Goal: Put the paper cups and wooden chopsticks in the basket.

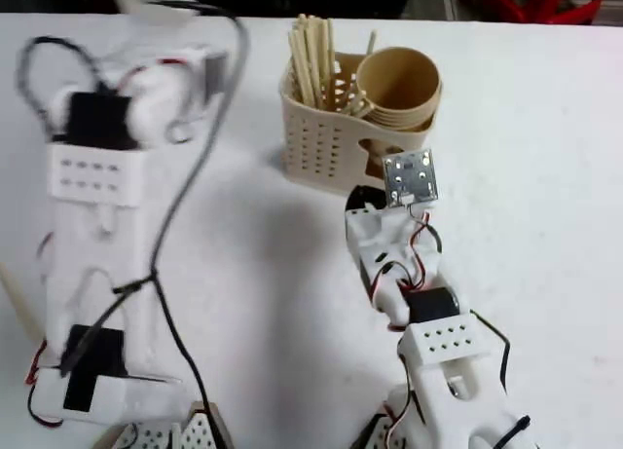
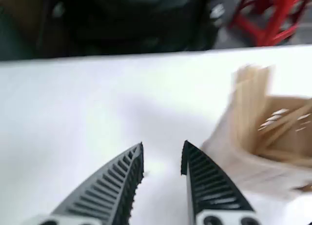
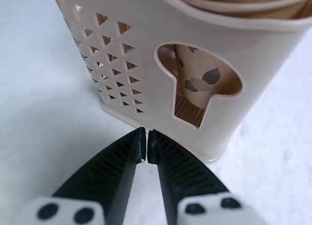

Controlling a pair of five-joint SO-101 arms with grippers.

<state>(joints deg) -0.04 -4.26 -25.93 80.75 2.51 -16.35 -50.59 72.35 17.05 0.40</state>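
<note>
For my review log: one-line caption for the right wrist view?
Shut black right gripper before the beige perforated plastic basket holding brown paper cups.

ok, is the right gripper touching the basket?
Cannot tell. In the right wrist view the shut right gripper ends at the bottom edge of the basket; neither gap nor contact is plain.
</note>
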